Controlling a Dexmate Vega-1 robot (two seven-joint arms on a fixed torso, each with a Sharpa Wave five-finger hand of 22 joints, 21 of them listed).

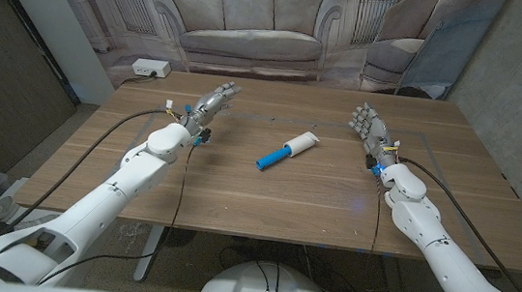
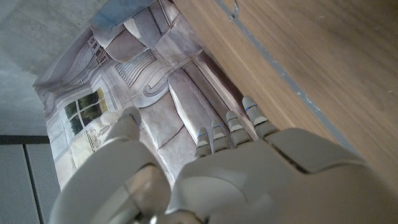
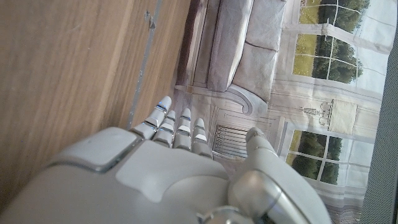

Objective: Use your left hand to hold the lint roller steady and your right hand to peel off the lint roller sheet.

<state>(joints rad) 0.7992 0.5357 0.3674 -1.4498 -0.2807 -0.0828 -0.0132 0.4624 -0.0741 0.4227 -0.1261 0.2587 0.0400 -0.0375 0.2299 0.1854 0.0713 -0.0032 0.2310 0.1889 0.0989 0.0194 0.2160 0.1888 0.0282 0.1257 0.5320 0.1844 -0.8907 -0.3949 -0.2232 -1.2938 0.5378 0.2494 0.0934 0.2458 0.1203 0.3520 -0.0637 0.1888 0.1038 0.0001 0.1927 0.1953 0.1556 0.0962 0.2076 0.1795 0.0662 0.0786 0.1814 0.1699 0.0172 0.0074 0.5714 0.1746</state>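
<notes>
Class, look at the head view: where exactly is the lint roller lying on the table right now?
In the head view the lint roller lies near the middle of the wooden table, between the left robot hand and the right robot hand, touched by neither.

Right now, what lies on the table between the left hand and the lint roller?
Nothing: in the head view, only bare wooden table separates the left hand from the lint roller.

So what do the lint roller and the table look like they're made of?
Lint roller: blue handle looks like smooth moulded plastic; the white roll is probably paper sheets, matte. Table: wood or wood-look laminate, visible grain, low sheen.
</notes>
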